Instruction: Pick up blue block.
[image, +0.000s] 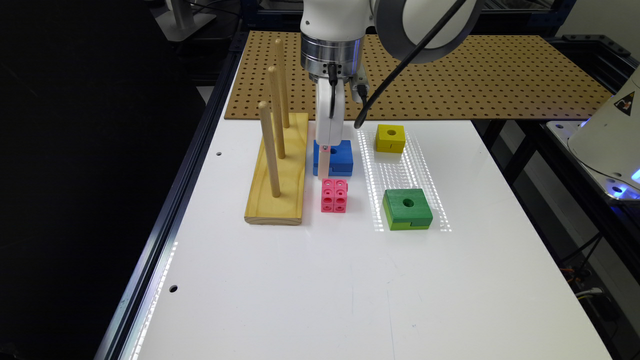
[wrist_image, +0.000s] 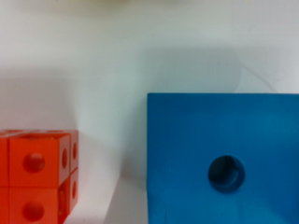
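The blue block (image: 341, 159) lies flat on the white table (image: 350, 290), its round hole facing up, between the wooden peg stand and the yellow block. My gripper (image: 325, 169) hangs straight down over the block's side nearest the peg stand, low enough to overlap it in the exterior view. The wrist view looks close down on the blue block (wrist_image: 224, 158) with its dark hole, resting on the table. Whether the gripper touches the block cannot be told.
A pink cluster of small cubes (image: 334, 195) (wrist_image: 37, 182) sits just in front of the blue block. The wooden base with three upright pegs (image: 277, 175) stands close beside the gripper. A yellow block (image: 390, 138) and a green block (image: 406, 208) lie toward the exterior view's right. A brown pegboard (image: 475, 75) lies behind.
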